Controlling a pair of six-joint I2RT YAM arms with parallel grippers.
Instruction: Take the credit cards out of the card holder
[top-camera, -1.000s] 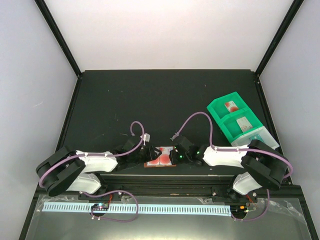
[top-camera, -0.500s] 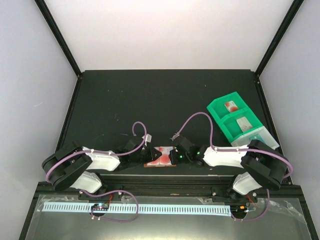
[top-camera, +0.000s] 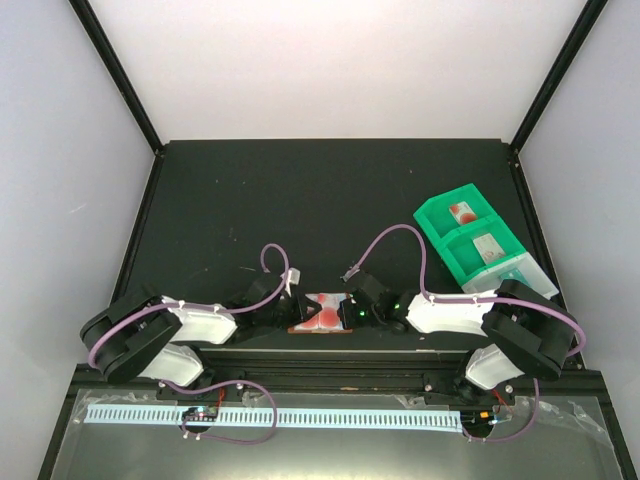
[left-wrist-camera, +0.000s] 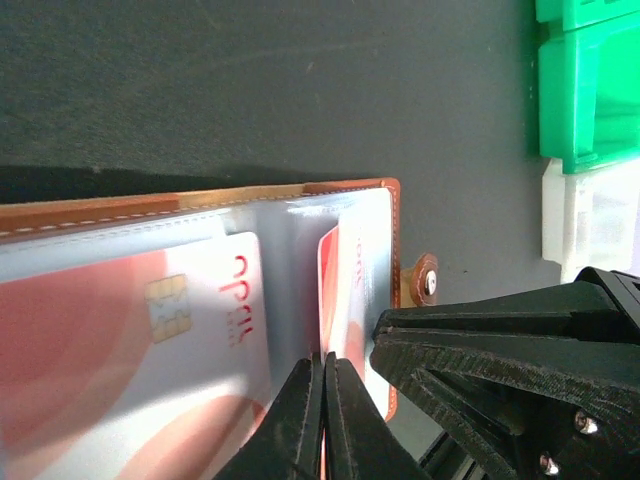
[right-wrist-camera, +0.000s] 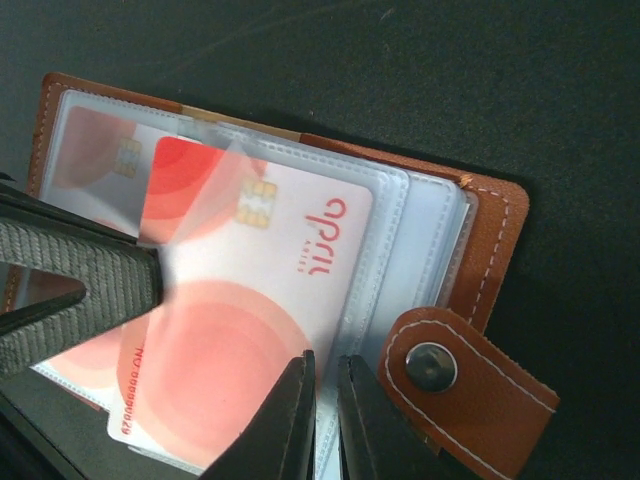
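Saw holder (top-camera: 322, 312) lying open between arms. Right gripper (right-wrist-camera: 322, 410) clamped on its sleeves. Left gripper (left-wrist-camera: 322, 400) pinched shut at card (right-wrist-camera: 250, 300) edge, hold unconfirmed. I judged card thin, stiff, slick; exposed edge best pinch.

Top cam: high behind both arm bases, tilted down and fwd, so you get the whole table (top-camera: 250, 200) from far. Left wrist cam: v. close and low, looking across the open card holder (left-wrist-camera: 150, 300) toward the green tray (left-wrist-camera: 590, 80). Right wrist cam: equally close, looking down on that holder from the other end. All 3 share it.
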